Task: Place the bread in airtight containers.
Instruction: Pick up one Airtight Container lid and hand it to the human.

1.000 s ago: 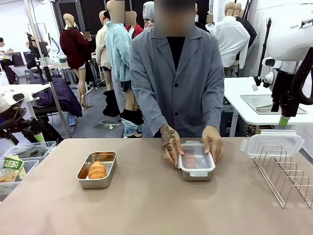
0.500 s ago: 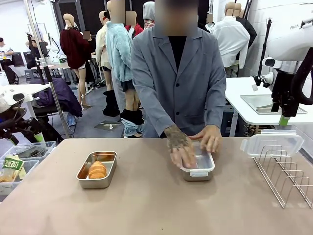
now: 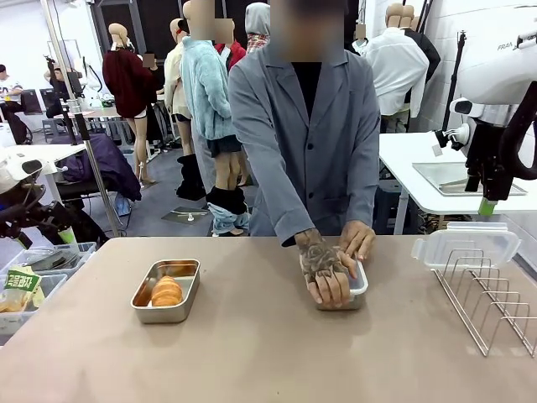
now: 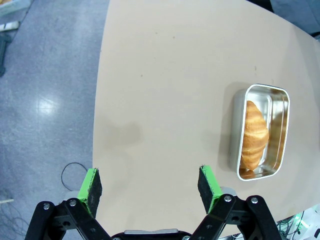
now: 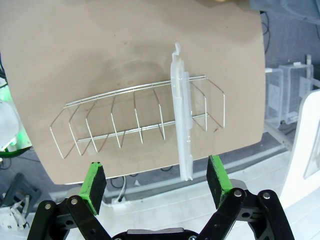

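— How far is it going?
— The person's hands (image 3: 329, 267) are pressing a lid on the right tin (image 3: 357, 290). The left tin (image 3: 166, 290) is holding a roll (image 3: 166, 290), lidless; a spare lid (image 3: 466, 244) is waiting on the rack (image 3: 491, 300).
— And the tools?
— Left tool (image 4: 150, 184), right tool (image 5: 156, 183): both gaping, empty.

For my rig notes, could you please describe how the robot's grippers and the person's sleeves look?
Both the left gripper and the right gripper have black linkage jaws studded with silver bolts and tipped with green pads. The arms are white. The person's sleeves are grey, part of a buttoned jacket.
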Controlling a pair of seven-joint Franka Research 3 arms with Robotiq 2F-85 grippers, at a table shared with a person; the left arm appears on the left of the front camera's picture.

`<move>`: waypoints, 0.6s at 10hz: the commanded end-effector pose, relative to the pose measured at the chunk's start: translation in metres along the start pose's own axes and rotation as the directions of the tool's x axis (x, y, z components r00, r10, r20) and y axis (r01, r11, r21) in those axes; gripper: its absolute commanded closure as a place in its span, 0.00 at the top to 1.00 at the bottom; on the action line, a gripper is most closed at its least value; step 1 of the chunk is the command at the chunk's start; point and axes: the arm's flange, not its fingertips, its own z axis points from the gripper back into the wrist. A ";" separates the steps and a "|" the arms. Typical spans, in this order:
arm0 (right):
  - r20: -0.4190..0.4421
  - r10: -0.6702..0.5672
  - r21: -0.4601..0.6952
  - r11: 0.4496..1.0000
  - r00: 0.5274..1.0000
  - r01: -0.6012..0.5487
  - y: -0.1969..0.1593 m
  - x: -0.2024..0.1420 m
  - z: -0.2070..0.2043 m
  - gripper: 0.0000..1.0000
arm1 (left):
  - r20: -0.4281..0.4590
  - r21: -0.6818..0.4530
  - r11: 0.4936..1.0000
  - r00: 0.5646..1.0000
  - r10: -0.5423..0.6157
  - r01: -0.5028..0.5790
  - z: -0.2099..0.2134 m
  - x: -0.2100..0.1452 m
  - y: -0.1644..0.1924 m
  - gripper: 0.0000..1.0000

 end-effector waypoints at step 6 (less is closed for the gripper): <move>-0.006 -0.006 -0.005 1.000 1.000 0.006 0.001 0.000 0.001 1.00 | 0.002 0.000 1.000 1.000 0.019 -0.019 0.001 0.000 0.000 1.00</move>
